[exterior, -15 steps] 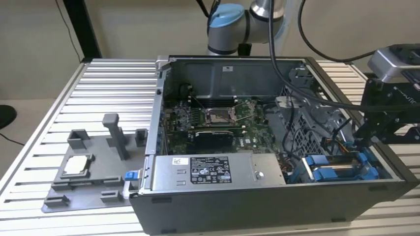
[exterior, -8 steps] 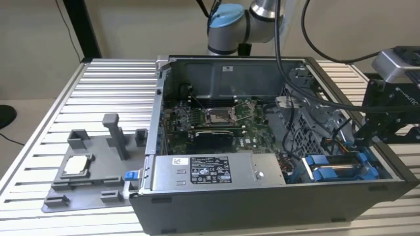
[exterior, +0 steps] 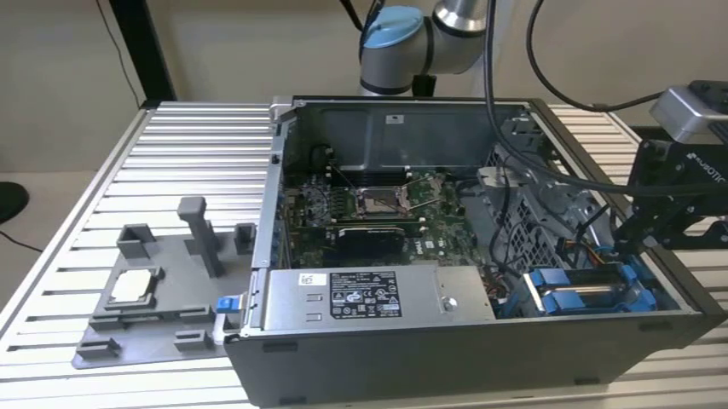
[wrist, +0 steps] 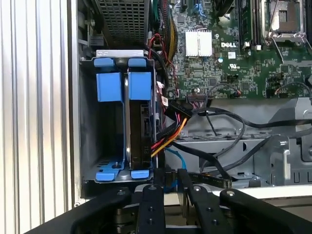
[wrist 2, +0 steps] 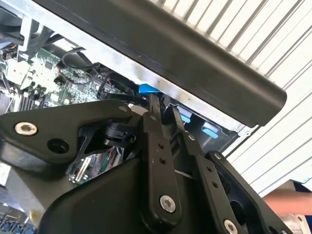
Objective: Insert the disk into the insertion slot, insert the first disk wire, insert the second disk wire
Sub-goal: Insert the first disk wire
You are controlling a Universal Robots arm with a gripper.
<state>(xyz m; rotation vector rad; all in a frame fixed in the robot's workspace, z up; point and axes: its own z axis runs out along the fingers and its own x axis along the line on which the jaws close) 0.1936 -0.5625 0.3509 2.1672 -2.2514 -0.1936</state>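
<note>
**Disk in its bay, gripper at the cable end**

The disk [wrist: 140, 87] stands on edge in the insertion slot [wrist: 105, 136], at the lower right of the exterior view inside the computer case [exterior: 455, 358]. Its blue carrier sits level with the rails, so I judge it fully seated. The gripper [wrist: 171, 171] hangs just beside the disk's connector end, where the red, yellow and orange wire bundle [wrist: 168, 136] meets it, which suits wire work. The jaws are open and not pinching anything.

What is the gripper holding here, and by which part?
Nothing: the gripper is right by the disk sitting in the insertion slot, but its jaws are open and empty.
</note>
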